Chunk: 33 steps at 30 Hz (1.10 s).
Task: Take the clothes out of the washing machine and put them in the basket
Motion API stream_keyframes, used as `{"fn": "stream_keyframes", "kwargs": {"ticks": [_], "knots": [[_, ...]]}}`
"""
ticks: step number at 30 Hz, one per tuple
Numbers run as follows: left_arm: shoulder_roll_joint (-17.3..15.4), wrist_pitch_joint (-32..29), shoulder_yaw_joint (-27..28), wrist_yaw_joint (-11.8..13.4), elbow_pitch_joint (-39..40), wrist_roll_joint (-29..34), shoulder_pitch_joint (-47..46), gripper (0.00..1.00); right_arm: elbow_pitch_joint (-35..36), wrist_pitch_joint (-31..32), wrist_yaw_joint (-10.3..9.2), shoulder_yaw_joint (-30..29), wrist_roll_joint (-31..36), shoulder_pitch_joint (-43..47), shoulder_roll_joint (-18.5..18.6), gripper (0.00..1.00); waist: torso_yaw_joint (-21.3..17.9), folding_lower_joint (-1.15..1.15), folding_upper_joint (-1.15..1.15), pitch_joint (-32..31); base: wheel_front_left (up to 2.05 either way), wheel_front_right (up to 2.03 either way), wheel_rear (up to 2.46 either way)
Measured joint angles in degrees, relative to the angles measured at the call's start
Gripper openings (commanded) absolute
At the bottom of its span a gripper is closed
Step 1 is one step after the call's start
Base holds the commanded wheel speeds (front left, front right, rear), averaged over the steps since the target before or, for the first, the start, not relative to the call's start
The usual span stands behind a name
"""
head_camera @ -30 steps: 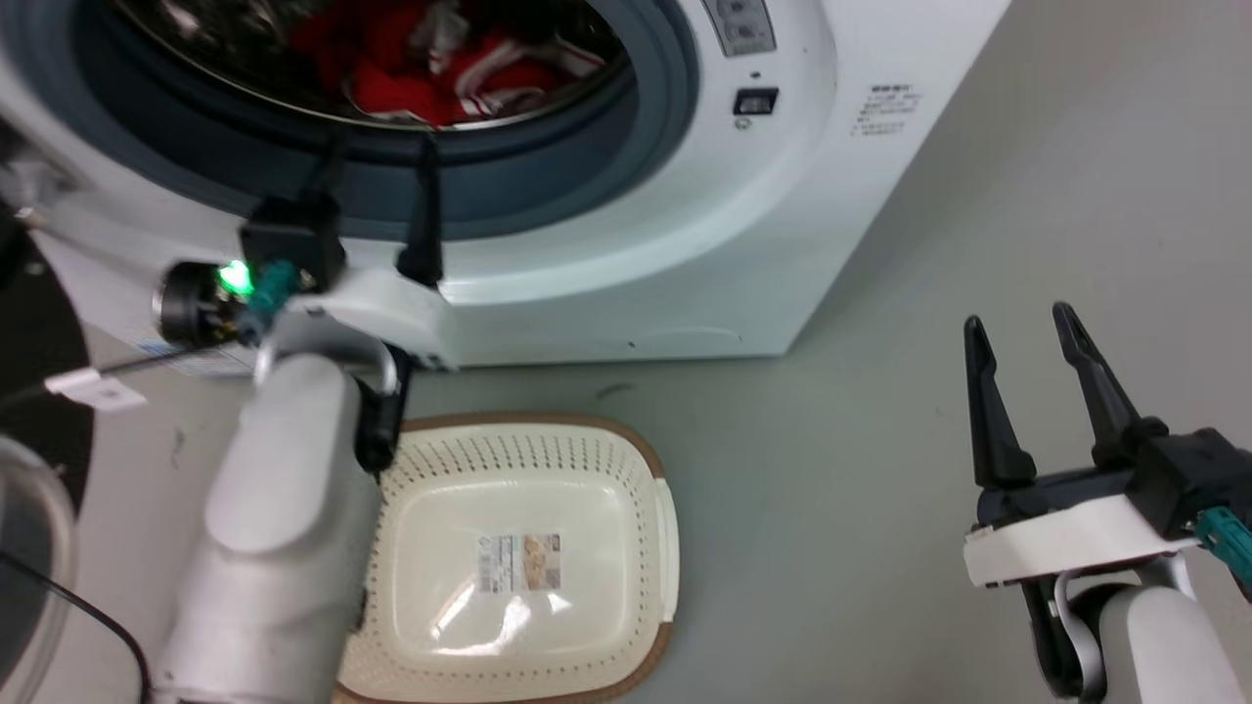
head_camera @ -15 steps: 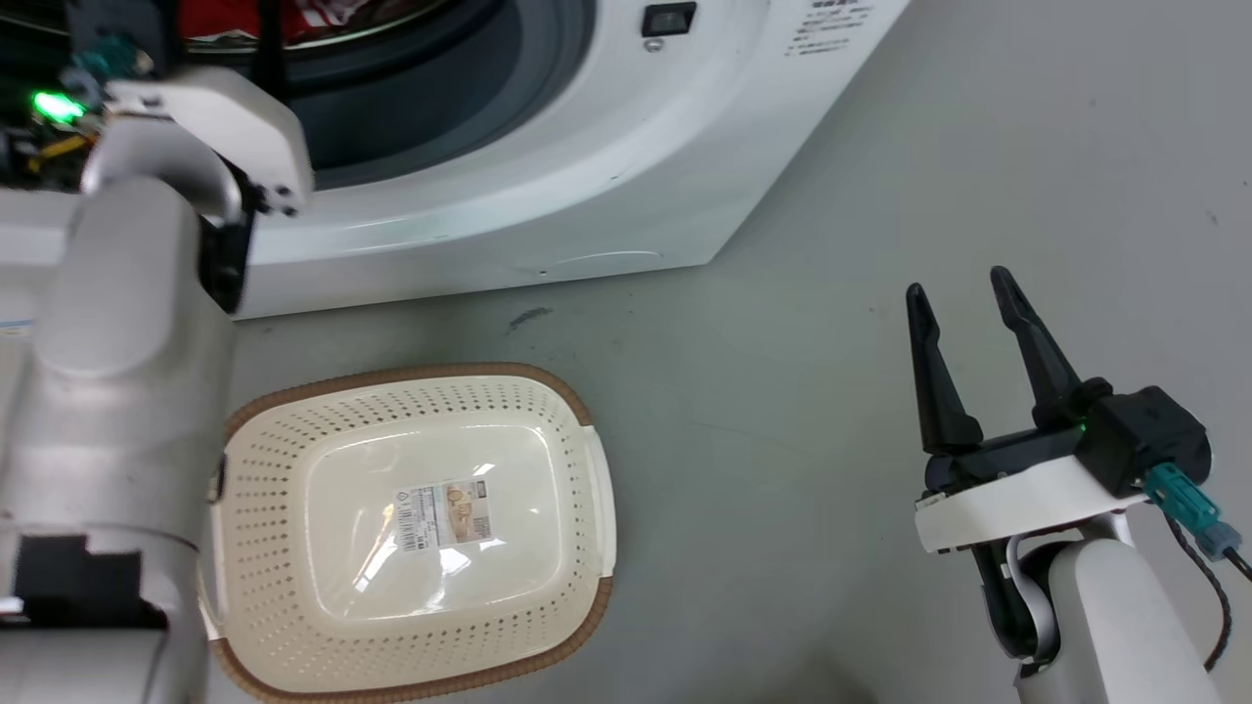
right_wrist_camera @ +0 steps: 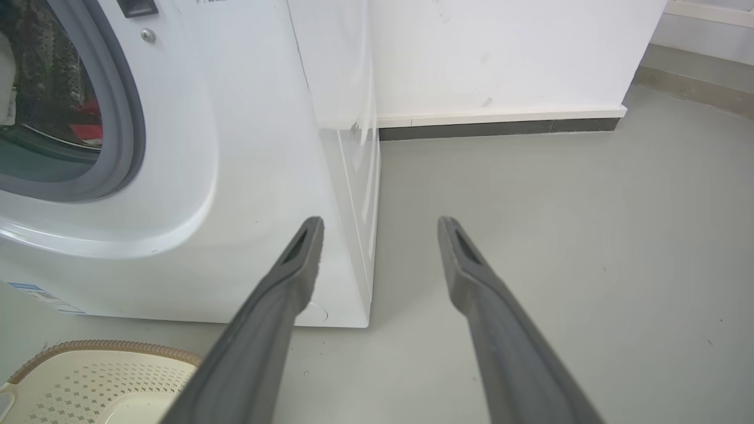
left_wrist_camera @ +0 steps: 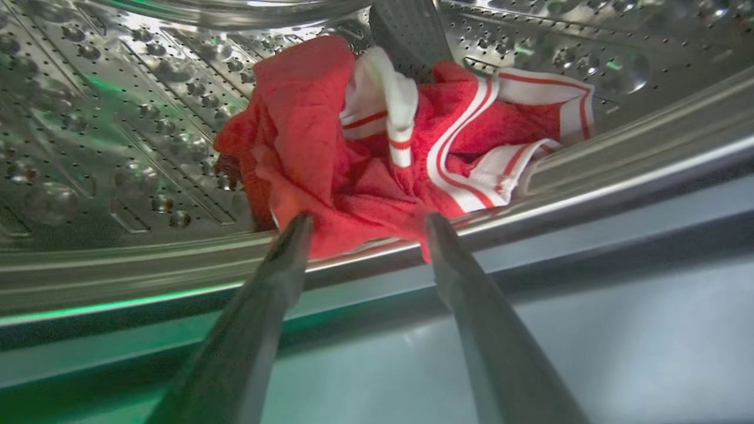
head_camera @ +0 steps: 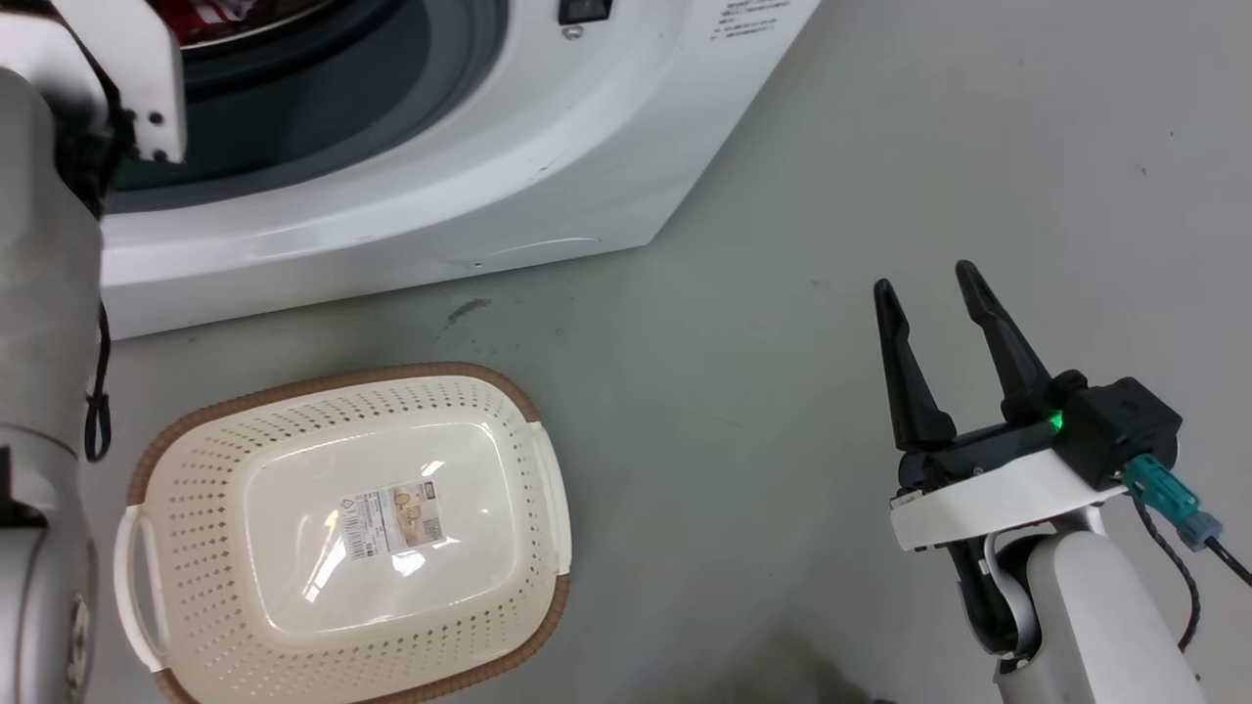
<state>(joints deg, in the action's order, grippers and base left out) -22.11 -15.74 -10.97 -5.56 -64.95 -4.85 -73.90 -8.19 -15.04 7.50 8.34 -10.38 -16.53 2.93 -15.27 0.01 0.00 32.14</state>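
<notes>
In the left wrist view my left gripper is open at the lip of the washing machine's steel drum. The near edge of the red clothes, with white stripe trim, lies between its fingertips. In the head view the white washing machine is at the top left and a sliver of the clothes shows in its opening. The cream basket stands on the floor in front of it, holding no garments. My right gripper hovers open over the floor at the lower right, holding nothing.
My pale left forearm runs up the left edge toward the drum. Grey floor spreads to the right of the machine. The right wrist view shows a white wall with a dark skirting behind the machine and a corner of the basket.
The head camera has turned, so the machine and basket sit further left in the picture. My left gripper has gone down and out of the head view, toward the drum. The right gripper stays open.
</notes>
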Motion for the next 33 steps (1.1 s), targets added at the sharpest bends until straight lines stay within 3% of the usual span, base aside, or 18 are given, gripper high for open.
{"fn": "stream_keyframes", "kwargs": {"ticks": [10,14,15,17,24,33], "knots": [[-2.94,-12.77,-1.82,0.04,-3.83,0.76,-7.47,1.0,0.26,0.0,0.01,2.19,-2.32,-1.44,-0.01,1.0,-3.08,0.0,0.0,3.82,0.0,0.0,0.0],[-4.11,-15.16,-2.58,0.6,-3.87,1.25,-9.25,1.0,0.27,-0.01,0.01,2.81,-3.04,-2.02,-0.01,1.0,-4.18,0.0,0.0,4.96,0.0,0.0,0.0],[-4.28,-15.72,-2.75,0.78,-3.88,1.32,-9.55,0.59,0.25,-0.01,0.0,2.92,-3.23,-2.03,-0.01,1.0,-4.39,0.0,0.0,5.17,0.0,0.0,0.0],[-4.44,-17.2,-2.82,1.12,-3.99,1.23,-10.2,0.0,0.25,-0.01,0.01,3.13,-3.27,-2.05,-0.01,1.0,-4.69,0.0,0.0,5.47,0.0,0.0,0.0],[-4.97,-15.96,-3.39,2.9,-2.82,1.21,-10.41,0.0,0.14,-0.01,0.0,3.0,-3.36,-2.6,-0.01,1.0,-4.74,0.0,0.0,5.7,0.0,0.0,0.0],[-4.48,2.36,-1.6,4.79,0.85,-1.6,-2.98,0.0,-1.05,-0.01,0.01,1.88,-2.46,-2.87,-0.02,1.0,-3.2,0.0,0.0,2.31,0.0,0.0,0.0]]}}
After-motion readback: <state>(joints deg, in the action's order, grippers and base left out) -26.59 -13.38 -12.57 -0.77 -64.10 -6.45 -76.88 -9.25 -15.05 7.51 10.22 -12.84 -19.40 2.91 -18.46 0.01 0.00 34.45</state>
